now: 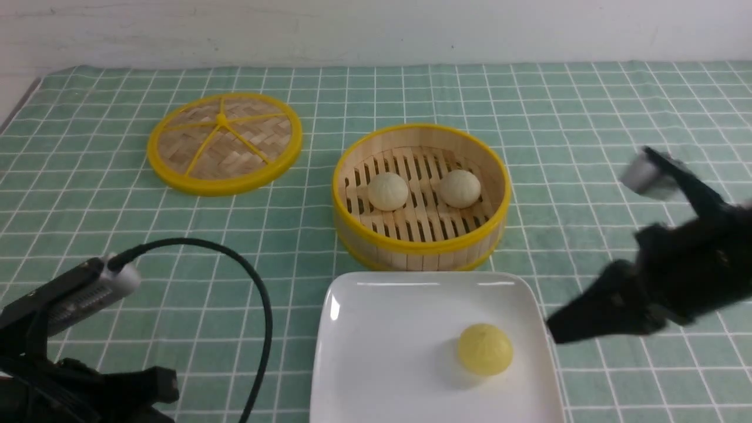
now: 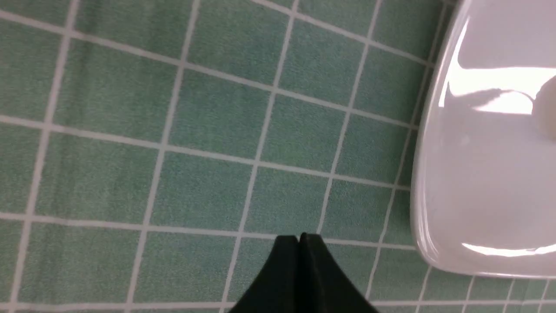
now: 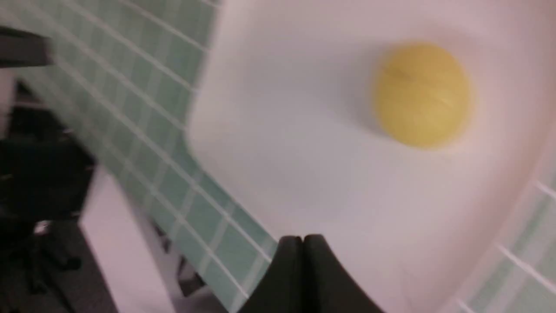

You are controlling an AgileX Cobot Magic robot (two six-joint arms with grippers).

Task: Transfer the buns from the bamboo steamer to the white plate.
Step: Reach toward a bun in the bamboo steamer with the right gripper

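Two off-white buns, one on the left (image 1: 388,191) and one on the right (image 1: 460,188), lie side by side in the bamboo steamer (image 1: 420,244). In front of it sits the white plate (image 1: 382,329) (image 2: 482,182) (image 3: 304,143), which carries a yellow bun (image 1: 485,349) (image 3: 422,94). My right gripper (image 1: 555,332) (image 3: 302,238) is shut and empty, its tip at the plate's right edge near the yellow bun. My left gripper (image 2: 298,237) is shut and empty over the green cloth, left of the plate. In the front view only the left arm's wrist and cable show, at the lower left.
A flat woven lid with a yellow rim (image 1: 224,143) lies at the back left of the steamer. A green checked cloth (image 1: 587,117) covers the table. The left arm's black cable (image 1: 258,294) loops up beside the plate's left edge.
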